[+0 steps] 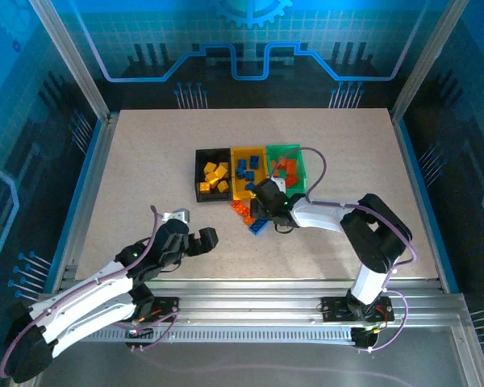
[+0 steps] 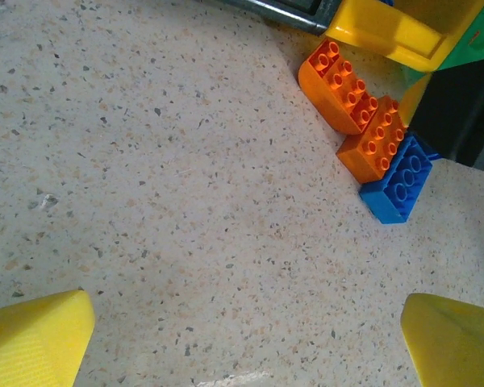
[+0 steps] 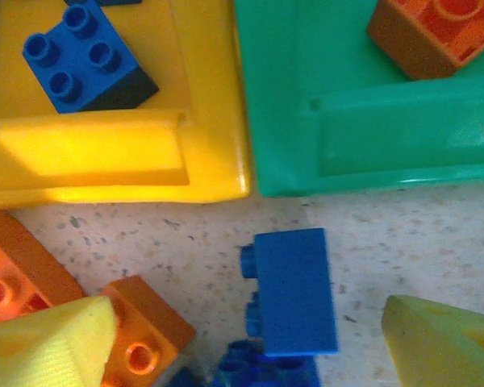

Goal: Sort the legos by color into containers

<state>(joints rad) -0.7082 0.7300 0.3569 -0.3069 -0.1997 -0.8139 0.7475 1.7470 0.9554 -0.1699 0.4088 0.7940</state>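
Legos (image 1: 254,218) lie on speckled beige table (image 1: 145,177) amid blue walls (image 1: 32,89).

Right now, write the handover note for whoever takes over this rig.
Left gripper: open, empty, over bare table.
Right gripper: open, fingers either side of a loose blue brick in front of the yellow bin and green bin.
Done: yellow bricks in the black bin, blue bricks in the yellow bin, orange-red bricks in the green bin.
Left: a few orange bricks and blue ones loose on the table by the bins.
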